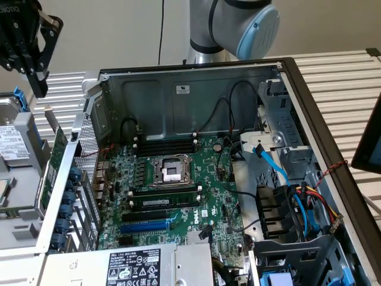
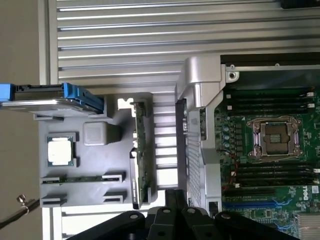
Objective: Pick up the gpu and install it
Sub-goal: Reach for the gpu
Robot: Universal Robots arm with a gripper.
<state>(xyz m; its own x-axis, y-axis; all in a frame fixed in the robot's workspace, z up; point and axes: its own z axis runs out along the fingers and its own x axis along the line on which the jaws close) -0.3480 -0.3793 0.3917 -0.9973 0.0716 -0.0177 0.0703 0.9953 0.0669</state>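
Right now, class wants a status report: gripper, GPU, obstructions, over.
Gripper shut, empty, above grey tray. GPU on edge in it, beside computer case. Blue slot bare.

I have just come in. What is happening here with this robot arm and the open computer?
The robot arm is working on fitting a gpu into the open computer case. Its end effector is shut and empty, and hangs above the grey parts tray next to the case, on the exterior view's left. The gpu stands on its edge in that tray, close to the case wall, not yet picked up. The motherboard lies in the case, and its blue slot has no card in it.
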